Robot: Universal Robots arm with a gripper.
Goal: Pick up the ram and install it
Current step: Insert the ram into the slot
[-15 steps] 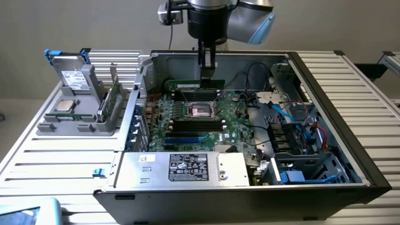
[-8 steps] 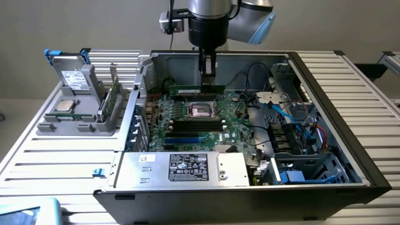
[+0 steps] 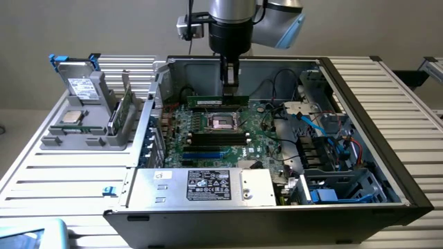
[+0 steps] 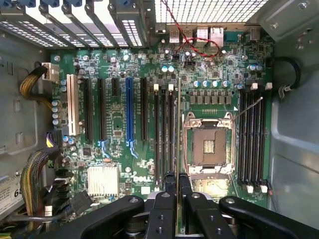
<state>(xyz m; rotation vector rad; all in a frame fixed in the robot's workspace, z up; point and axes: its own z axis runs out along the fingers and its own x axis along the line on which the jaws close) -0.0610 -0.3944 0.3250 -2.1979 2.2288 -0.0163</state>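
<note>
Inside the open computer case (image 3: pixel 360 88) my gripper (image 3: pixel 231 93) hangs over the green motherboard (image 3: pixel 260 140). It is shut on the ram (image 3: pixel 216 99), a long thin green stick held level just above the board on the far side of the processor socket (image 3: pixel 223 122). From the wrist the ram (image 4: pixel 178 124) appears edge-on as a thin line between the two black fingers (image 4: pixel 170 183) of the gripper (image 4: pixel 178 178). It runs alongside the black memory slots (image 4: pixel 163 134) beside the socket (image 4: pixel 207 147). Whether it touches a slot I cannot tell.
A grey holder (image 3: pixel 86 140) at the exterior view's left carries a silver processor chip (image 3: pixel 71 117), a grey drive (image 3: pixel 83 85) and another green stick (image 3: pixel 119 115). The power supply (image 3: pixel 201 187) closes the near side. Cables and drive bays (image 3: pixel 325 140) crowd the exterior view's right.
</note>
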